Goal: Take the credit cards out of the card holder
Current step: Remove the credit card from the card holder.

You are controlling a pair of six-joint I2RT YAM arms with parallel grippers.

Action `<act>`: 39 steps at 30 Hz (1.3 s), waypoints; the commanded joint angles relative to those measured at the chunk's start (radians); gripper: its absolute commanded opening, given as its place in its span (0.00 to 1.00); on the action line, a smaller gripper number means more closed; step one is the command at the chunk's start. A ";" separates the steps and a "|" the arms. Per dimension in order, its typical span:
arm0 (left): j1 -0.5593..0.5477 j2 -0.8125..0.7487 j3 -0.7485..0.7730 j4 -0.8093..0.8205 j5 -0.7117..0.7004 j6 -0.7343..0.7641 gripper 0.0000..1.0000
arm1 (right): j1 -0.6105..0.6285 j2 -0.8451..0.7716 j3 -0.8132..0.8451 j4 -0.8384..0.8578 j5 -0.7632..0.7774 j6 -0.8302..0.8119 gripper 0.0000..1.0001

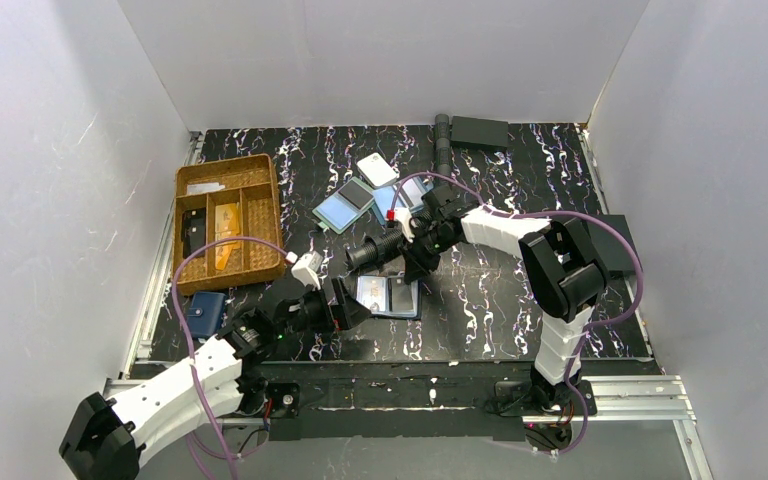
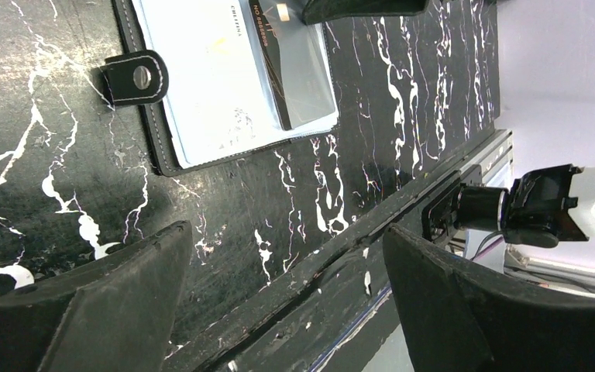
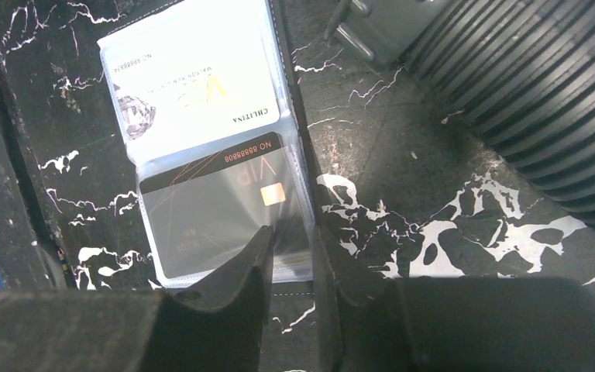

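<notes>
From the left wrist, the card holder [image 2: 157, 143] runs off the top edge, so only its lower part and strap tab [image 2: 135, 77] show. From the right wrist, the right gripper [image 3: 293, 232] covers the lower edge of the dark card [image 3: 217, 209]. Whether the jaws pinch the card holder or only stand over it is unclear. From above, the left gripper [image 1: 360, 305] overlaps the card holder's left end, and the card print is too small to read.
</notes>
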 commanded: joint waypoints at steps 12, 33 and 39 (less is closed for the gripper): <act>0.004 0.183 0.125 0.039 0.133 0.055 0.83 | 0.014 0.008 0.020 -0.244 0.075 -0.224 0.16; -0.035 0.474 0.182 0.186 0.047 -0.108 0.57 | -0.023 -0.052 0.051 -0.321 0.040 -0.273 0.51; -0.036 0.532 0.208 0.185 0.048 -0.114 0.56 | -0.073 -0.123 0.039 -0.292 0.002 -0.248 0.62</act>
